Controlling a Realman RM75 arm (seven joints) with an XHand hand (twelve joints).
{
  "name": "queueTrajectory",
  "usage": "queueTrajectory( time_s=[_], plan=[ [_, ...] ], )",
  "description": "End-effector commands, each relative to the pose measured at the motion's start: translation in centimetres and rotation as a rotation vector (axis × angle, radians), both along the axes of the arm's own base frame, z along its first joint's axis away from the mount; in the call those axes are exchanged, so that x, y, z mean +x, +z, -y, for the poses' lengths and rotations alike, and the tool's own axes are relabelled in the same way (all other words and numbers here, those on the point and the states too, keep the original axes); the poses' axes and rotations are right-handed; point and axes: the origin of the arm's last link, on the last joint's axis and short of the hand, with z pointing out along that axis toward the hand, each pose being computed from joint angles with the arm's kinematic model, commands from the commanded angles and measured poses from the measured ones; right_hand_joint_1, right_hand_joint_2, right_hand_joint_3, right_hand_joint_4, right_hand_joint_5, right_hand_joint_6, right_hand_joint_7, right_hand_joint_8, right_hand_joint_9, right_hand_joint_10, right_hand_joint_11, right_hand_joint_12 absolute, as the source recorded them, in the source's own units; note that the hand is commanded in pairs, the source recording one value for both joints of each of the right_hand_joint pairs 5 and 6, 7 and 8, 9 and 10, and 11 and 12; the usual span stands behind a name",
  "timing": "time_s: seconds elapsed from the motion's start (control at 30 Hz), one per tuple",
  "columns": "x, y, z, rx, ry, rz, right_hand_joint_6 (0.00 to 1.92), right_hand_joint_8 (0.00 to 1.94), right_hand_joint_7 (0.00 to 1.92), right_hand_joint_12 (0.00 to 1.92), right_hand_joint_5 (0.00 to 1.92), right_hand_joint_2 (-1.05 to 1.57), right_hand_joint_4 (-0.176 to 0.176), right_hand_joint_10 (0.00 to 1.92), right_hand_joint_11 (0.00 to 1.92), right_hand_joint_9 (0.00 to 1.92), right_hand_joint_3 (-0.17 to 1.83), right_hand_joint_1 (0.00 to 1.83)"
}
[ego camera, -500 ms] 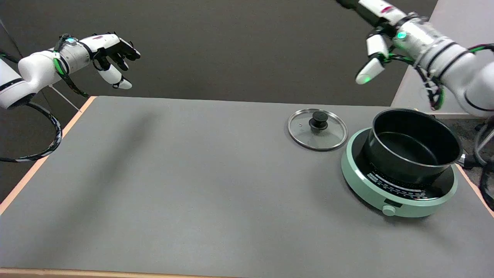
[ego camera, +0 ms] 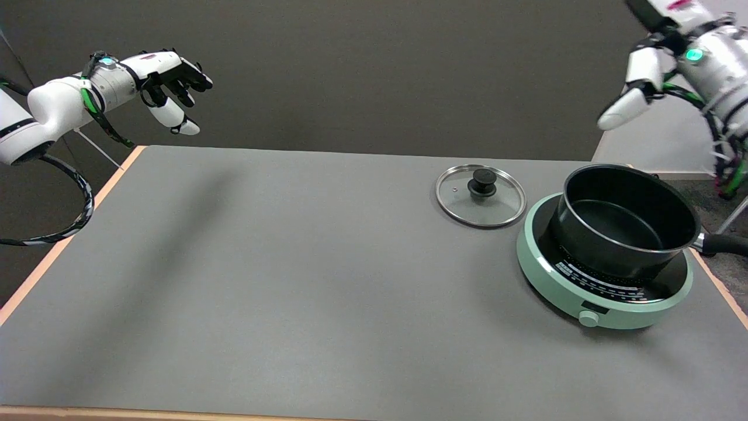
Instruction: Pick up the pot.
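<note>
A black pot [ego camera: 628, 227] stands upright and empty on a pale green round cooker [ego camera: 602, 304] at the table's right side. Its black handle [ego camera: 724, 244] sticks out to the right past the table edge. My right hand [ego camera: 648, 64] hangs in the air at the upper right corner, well above and behind the pot, touching nothing. Part of it is cut off by the picture's top edge, and the fingers that show are spread and hold nothing.
A glass lid [ego camera: 480, 195] with a black knob lies flat on the grey table [ego camera: 292, 280], just left of the cooker. The idle left hand [ego camera: 169, 79] hovers at the upper left. A pale surface [ego camera: 660, 146] stands behind the table's right corner.
My right hand and arm have swung to the right and slightly up, away from above the pot, which uncovers the pot's handle. Pot, cooker and lid have not moved.
</note>
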Motion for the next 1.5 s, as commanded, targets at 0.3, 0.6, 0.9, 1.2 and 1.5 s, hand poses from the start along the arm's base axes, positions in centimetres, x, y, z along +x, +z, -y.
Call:
queueTrajectory(
  time_s=[0.3,0.6,0.9,1.2,1.5],
  plan=[
    [-1.4,6.8,-14.1,-0.641,0.098,-0.273,0.1,0.1,0.1,0.1,0.1,-1.05,-0.127,0.1,0.1,0.1,1.02,1.33],
    [-4.1,4.9,-18.3,-0.776,0.229,-0.394,0.09,0.09,0.09,0.09,0.09,-1.05,-0.103,0.09,0.09,0.09,1.08,1.36],
    [-6.9,1.1,-19.5,-0.775,0.34,-0.41,0.09,0.09,0.09,0.09,0.09,-1.05,-0.104,0.09,0.09,0.09,1.05,1.37],
    [-8.5,-4.5,-19.1,-0.629,0.481,-0.437,0.0,0.0,0.0,0.0,0.0,-1.05,-0.103,0.0,0.0,0.0,1.06,1.39],
    [-11.4,-7.8,-22.9,-0.656,0.514,-0.4,0.0,0.0,0.0,0.0,0.0,-1.05,-0.118,0.0,0.0,0.0,1.02,1.42]
  ],
)
